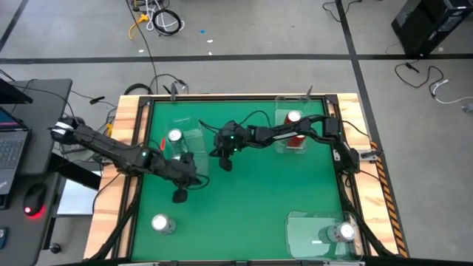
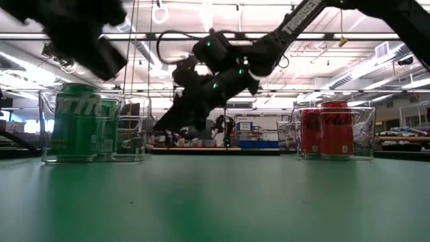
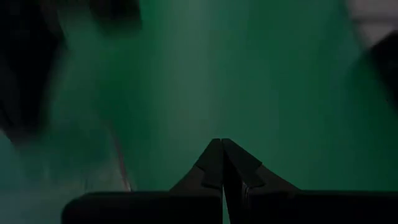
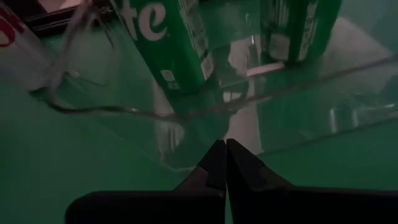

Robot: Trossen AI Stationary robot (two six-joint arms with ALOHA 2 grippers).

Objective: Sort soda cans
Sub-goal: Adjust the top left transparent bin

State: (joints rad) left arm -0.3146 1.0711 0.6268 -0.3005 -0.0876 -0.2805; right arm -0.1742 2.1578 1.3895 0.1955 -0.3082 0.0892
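Note:
In the high view, a clear tray (image 1: 194, 140) at the table's far left holds a green can (image 1: 174, 136). The right wrist view shows two green cans (image 4: 177, 37) (image 4: 298, 28) upright in it. Red cans (image 1: 294, 118) stand in the far right tray (image 1: 281, 144). One silver can (image 1: 344, 233) stands in the near right tray (image 1: 303, 229). Another silver can (image 1: 161, 223) stands loose at near left. My left gripper (image 1: 179, 196) is shut, just near of the green tray. My right gripper (image 1: 225, 164) is shut, right of that tray.
A wooden frame (image 1: 129, 148) borders the green table. Open mat lies in the middle and along the near edge between the loose silver can and the near right tray. In the low view the left arm (image 2: 74, 33) looms close at upper left.

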